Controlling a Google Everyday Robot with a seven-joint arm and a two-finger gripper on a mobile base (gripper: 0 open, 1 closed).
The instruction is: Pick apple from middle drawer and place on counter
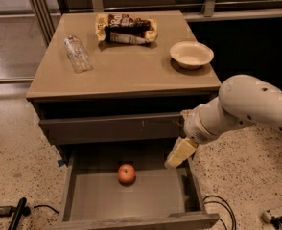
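My claw (pixel 180 154), fully open, hangs over the open middle drawer's (pixel 131 201) right side, poised to reach its 1 apple (pixel 126 173).

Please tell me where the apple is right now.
The apple lies mid-floor in the open middle drawer; the hand hangs to its right, above the drawer's right wall.
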